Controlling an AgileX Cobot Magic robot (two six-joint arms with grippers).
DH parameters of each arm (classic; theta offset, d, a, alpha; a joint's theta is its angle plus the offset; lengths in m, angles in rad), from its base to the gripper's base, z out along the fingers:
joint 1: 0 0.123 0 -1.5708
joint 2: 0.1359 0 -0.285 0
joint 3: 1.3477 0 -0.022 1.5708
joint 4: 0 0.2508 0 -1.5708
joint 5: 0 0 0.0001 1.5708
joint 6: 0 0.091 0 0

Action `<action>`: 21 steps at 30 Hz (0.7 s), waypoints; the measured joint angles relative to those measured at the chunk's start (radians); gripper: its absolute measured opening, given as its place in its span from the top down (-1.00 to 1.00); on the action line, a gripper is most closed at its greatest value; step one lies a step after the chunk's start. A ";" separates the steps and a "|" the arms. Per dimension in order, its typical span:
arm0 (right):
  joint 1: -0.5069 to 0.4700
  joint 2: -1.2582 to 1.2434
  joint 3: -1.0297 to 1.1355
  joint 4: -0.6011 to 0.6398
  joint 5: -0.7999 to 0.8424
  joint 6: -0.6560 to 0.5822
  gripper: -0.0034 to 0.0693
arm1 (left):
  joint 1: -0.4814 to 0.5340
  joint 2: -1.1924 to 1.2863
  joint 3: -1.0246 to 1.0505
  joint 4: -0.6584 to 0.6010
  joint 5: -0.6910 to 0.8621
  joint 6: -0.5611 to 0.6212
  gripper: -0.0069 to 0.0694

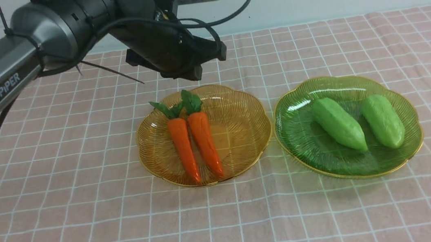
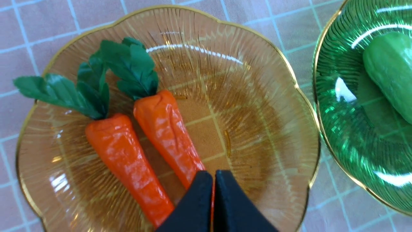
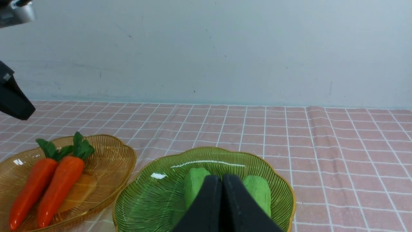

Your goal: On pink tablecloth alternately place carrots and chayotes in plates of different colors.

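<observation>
Both carrots (image 1: pixel 193 142) lie side by side in the amber plate (image 1: pixel 238 106), in its 9 o'clock half, tips toward 6 o'clock, leaves at 12 o'clock; both chayotes (image 1: pixel 359 123) lie in the green plate (image 1: pixel 299 135), at 3 o'clock of the amber one. The pink tablecloth (image 1: pixel 87 219) carries no loose vegetable; sorting appears complete.

Hazards:
- The plates stand just beside each other; a nudge to one rim would likely shift the other.
- The carrots are glossy and tapered; a strike from above could roll one over the shallow rim.
- The outer carrot's leaves reach the rim near 11 o'clock; a low sideways retreat could snag them.

The left fingers (image 2: pixel 196 199) are closed together and empty; they hang above the amber plate toward its 12 o'clock rim, clear of the carrots. The right fingers (image 3: pixel 209 199) are likewise closed and empty, raised on the near side of the green plate; neither touches a chayote.
</observation>
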 joint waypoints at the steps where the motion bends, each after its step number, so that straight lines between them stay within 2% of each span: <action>1: 0.000 0.000 0.001 0.000 0.008 0.000 0.95 | 0.000 -0.017 0.000 0.001 0.018 0.000 0.83; 9: 0.000 -0.028 0.008 0.000 0.051 -0.001 0.95 | 0.019 -0.202 0.000 0.012 0.164 0.004 0.83; 17: -0.033 -0.272 0.122 -0.002 0.078 -0.001 0.95 | 0.020 -0.322 0.000 0.085 0.232 0.004 0.83; 21: -0.071 -0.396 0.217 -0.030 0.152 -0.001 0.95 | 0.020 -0.373 0.000 0.121 0.285 0.003 0.83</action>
